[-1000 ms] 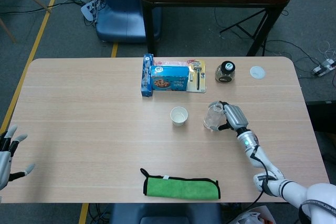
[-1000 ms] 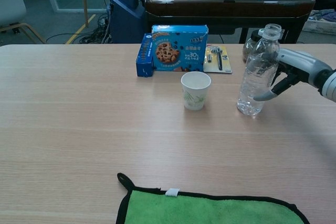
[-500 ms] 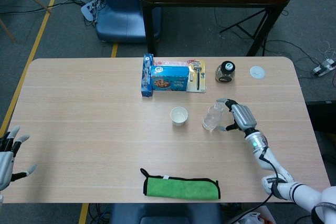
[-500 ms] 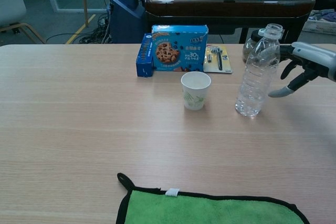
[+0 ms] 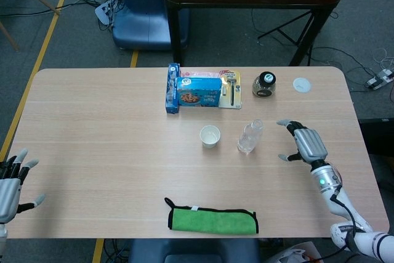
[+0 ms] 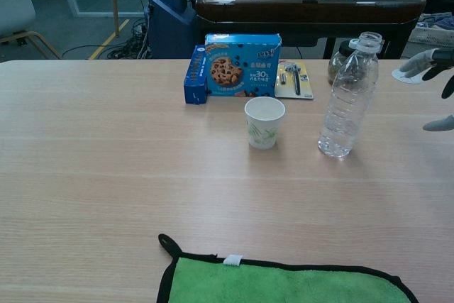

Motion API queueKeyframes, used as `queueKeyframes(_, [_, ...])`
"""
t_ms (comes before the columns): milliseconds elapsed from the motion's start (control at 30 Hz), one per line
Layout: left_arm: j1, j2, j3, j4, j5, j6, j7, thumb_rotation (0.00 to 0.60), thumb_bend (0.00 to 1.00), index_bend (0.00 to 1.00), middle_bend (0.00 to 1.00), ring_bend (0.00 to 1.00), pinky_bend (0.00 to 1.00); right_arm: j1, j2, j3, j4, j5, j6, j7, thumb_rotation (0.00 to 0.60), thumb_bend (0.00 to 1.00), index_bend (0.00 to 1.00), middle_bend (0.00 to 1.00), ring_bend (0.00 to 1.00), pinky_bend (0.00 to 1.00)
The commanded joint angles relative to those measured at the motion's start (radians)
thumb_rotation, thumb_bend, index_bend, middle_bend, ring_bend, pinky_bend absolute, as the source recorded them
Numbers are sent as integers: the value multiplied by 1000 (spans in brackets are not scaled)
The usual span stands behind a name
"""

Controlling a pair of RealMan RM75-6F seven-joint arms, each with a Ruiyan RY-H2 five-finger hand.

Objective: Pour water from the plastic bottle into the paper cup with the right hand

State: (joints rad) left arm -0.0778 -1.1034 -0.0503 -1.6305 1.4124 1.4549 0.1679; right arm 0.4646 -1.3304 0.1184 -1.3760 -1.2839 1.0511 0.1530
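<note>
The clear plastic bottle (image 5: 249, 137) (image 6: 347, 96) stands upright and uncapped on the table, right of the white paper cup (image 5: 210, 136) (image 6: 264, 122). My right hand (image 5: 304, 142) (image 6: 433, 83) is open with fingers spread, well to the right of the bottle and not touching it. In the chest view only its fingertips show at the right edge. My left hand (image 5: 11, 183) hovers open at the table's front left corner, empty.
A blue cookie box (image 5: 197, 92) (image 6: 241, 64), a carded tool pack (image 5: 231, 89) and a dark jar (image 5: 264, 84) line the back. The white disc (image 5: 301, 84) lies at the back right. A green cloth (image 5: 212, 220) (image 6: 284, 283) lies at the front edge.
My right hand let go of the bottle and drew away to the right, fingers opening. The bottle stays standing where it was set down. The left hand drifted slightly lower.
</note>
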Motion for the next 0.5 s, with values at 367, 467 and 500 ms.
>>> queueKeyframes(367, [-5,-20,11,3,33,9,23,600,119,216,36,65,319,-214,203,-98,-302,-70,275,-182,600,0,203,214,180,363])
queueKeyframes(467, [-4,-25,15,4,47,16,26,600,119,217,38,66,323,-264,223,-121,-348,-93,332,-187,600,0,203,215,180,363])
queueKeyframes(500, [-4,-27,16,4,49,17,27,600,119,218,38,66,324,-275,228,-127,-358,-101,343,-184,600,0,203,219,180,363])
